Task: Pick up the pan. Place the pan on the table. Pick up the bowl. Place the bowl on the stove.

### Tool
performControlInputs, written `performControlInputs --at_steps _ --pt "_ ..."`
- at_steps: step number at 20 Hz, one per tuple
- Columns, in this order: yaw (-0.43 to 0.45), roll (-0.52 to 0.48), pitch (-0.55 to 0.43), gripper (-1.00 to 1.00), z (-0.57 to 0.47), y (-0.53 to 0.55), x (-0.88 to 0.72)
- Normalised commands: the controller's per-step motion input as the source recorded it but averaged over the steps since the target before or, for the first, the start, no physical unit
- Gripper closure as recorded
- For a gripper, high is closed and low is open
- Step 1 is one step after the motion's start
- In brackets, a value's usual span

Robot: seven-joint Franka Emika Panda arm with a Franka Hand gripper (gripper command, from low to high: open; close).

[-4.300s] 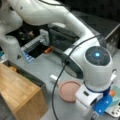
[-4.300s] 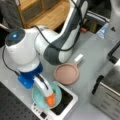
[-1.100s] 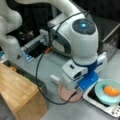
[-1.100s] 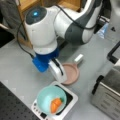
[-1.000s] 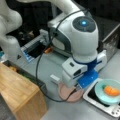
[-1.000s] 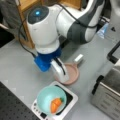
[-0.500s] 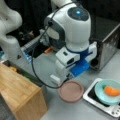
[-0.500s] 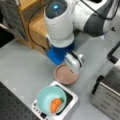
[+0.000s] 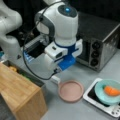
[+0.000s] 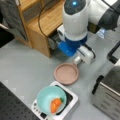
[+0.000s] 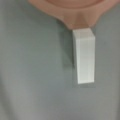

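The salmon-pink pan (image 9: 71,90) (image 10: 66,73) lies flat on the grey table (image 10: 25,67), beside the stove. In the wrist view its rim (image 11: 75,10) fills the top edge and its white handle (image 11: 84,55) points down the picture. The teal bowl (image 9: 101,90) (image 10: 47,98), with an orange item inside, rests on the white stove (image 9: 100,105) (image 10: 68,100). My gripper (image 9: 58,72) (image 10: 77,58) hangs just above the pan's handle, touching neither pan nor bowl. Its fingers are hidden under the wrist and do not show in the wrist view.
A silver toaster oven (image 9: 100,42) (image 10: 110,92) stands behind the stove. A light wooden box (image 9: 20,95) (image 10: 42,22) sits close to the pan on the other side. My own arm's base rises at a front view's left.
My arm has left the bowl on the stove, lifted and swung away over the pan. It now hangs above the pan's handle. The pan has stayed put, but the bowl has shifted a little.
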Motion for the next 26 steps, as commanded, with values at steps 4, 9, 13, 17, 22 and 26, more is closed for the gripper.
performControlInputs --at_steps 4,9,13,17,22,26 --pt "0.382 -0.052 -0.267 -1.0 -0.19 -0.15 -0.66" --pt "0.265 -0.039 -0.288 -1.0 -0.22 -0.21 -0.36" --pt "0.202 -0.049 -0.247 -1.0 -0.19 -0.21 -0.05" --pt "0.171 -0.08 -0.197 -1.0 -0.29 -0.19 0.09" --pt "0.156 -0.118 -0.134 -1.0 -0.31 -0.12 0.18" --pt "0.106 -0.15 -0.062 -1.0 -0.25 -0.01 0.16"
